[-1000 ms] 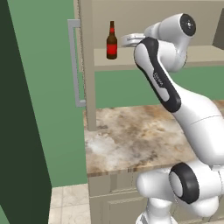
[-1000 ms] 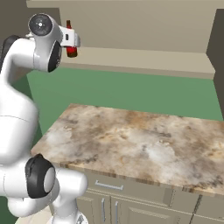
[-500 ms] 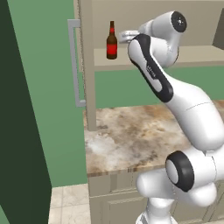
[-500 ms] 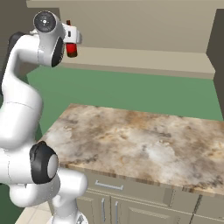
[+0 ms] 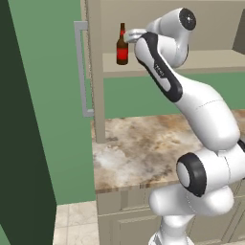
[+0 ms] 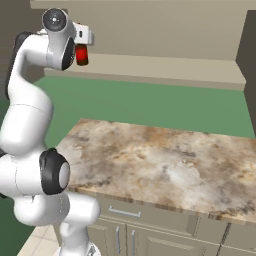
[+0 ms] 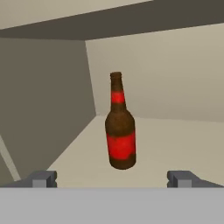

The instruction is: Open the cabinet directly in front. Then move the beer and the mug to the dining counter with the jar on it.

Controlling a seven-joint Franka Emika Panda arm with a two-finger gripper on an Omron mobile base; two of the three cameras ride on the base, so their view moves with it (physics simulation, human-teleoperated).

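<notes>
Gripper [image 7: 112, 178] jaws spread wide, nothing between them, aimed level into the open cabinet [image 5: 93, 72]. Beer [image 7: 120, 124] stands upright on the shelf [image 7: 175, 140] straight ahead of the fingertips [image 7: 43, 178], short of them, roughly centred in the gap.

Risks, as judged:
- Bottle is tall and slim; a fingertip nudging its body on the advance could topple it or push it deeper.
- Closing high on the narrow neck may let it slip or swing.
- Cabinet side wall lies close on the bottle's far side, so a lateral correction risks a knock.
</notes>
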